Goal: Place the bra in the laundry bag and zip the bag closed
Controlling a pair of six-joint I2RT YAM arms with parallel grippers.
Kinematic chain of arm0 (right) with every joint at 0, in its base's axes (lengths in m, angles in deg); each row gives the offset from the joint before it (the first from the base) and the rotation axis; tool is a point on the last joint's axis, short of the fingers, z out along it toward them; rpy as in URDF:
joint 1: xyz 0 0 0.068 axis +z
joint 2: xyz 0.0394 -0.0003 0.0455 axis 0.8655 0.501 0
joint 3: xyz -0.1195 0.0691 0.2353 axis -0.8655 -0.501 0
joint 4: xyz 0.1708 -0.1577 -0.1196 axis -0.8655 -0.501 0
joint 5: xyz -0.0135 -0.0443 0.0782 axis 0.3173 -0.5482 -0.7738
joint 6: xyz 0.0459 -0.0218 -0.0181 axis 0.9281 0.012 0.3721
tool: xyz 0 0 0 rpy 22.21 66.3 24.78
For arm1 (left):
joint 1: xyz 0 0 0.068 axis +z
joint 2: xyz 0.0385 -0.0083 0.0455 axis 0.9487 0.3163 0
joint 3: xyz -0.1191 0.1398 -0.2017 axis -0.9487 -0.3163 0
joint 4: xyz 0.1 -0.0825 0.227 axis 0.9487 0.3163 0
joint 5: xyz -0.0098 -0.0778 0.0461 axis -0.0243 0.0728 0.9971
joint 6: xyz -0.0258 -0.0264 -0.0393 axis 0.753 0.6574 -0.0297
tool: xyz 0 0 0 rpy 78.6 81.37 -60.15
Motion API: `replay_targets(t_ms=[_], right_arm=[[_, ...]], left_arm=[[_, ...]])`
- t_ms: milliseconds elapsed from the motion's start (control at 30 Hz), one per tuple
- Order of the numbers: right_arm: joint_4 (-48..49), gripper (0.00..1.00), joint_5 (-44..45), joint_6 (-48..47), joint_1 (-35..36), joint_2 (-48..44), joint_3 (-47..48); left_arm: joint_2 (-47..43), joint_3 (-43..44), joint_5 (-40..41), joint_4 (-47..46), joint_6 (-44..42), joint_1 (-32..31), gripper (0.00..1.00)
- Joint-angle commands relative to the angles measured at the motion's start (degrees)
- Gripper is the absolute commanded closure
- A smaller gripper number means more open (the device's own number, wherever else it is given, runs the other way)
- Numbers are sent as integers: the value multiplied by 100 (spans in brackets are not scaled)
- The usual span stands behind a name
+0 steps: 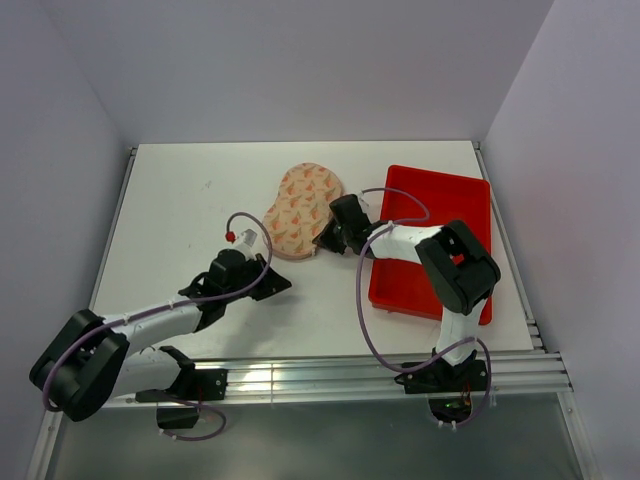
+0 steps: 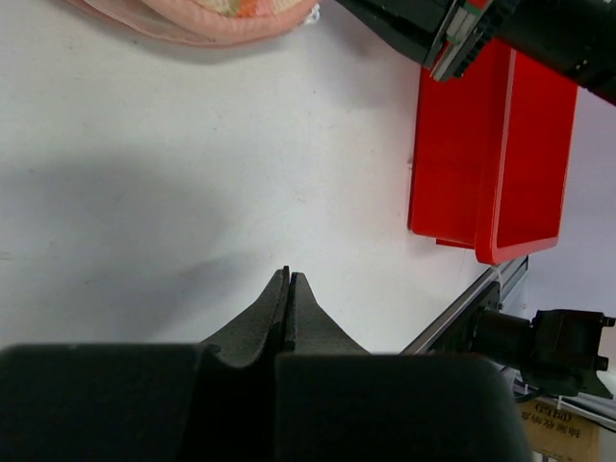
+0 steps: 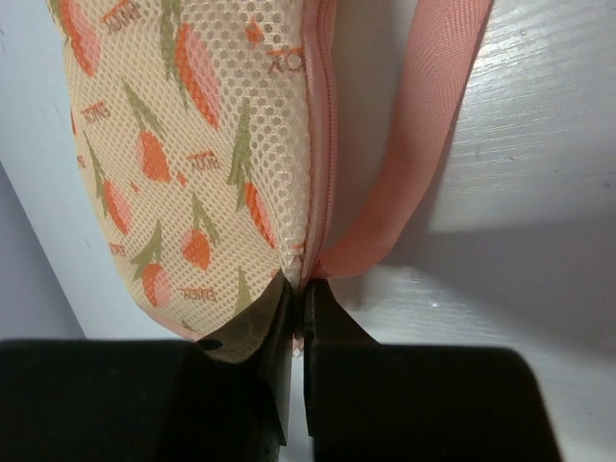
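The laundry bag (image 1: pixel 305 210) lies closed on the white table, cream-pink with orange-red print. My right gripper (image 1: pixel 327 240) is at its near right edge. In the right wrist view the bag (image 3: pixel 192 144) fills the upper left, and the right gripper (image 3: pixel 300 286) is shut on the bag's pink zipper edge where the pink loop (image 3: pixel 414 144) joins. My left gripper (image 1: pixel 283 284) is shut and empty above the table, apart from the bag; it shows in the left wrist view (image 2: pixel 289 276) with the bag's edge (image 2: pixel 192 14) far ahead. The bra is not in view.
A red plastic tray (image 1: pixel 470 200) stands at the right of the table, under the right arm's forearm; it also shows in the left wrist view (image 2: pixel 481 164). The table's metal rail (image 1: pixel 350 375) runs along the near edge.
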Motion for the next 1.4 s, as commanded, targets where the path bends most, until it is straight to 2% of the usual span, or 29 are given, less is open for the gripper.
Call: replay_targets(t_ms=[0,133,267,467,733,833,1167,1367], right_arm=[[160,97,247,-124,-23,9,107],[-244,100,273,-54,48,-140,185],[-674,100,273,-10,231,-386,195],[-1106,100,150,-71,408,-896,63],[-1423,100,141,-98,566,-1318,-104],[-1388,100,141,-63,601,-1362,-175],[-1660,100,-35,-124,663,-1459,18],[-1774,100,-114,-142,680,-1450,124]], left_arm=[[81,170,206,-511,-45,-247,100],[247,258,548,-590,-115,-520,99],[494,311,812,-958,-247,-758,86],[1153,294,769,-1837,-352,-811,72],[1487,117,523,-2954,-493,-925,72],[1566,214,575,-2937,-598,-969,71],[1786,320,883,-2867,-941,-1039,55],[1856,311,1006,-3016,-994,-1066,53]])
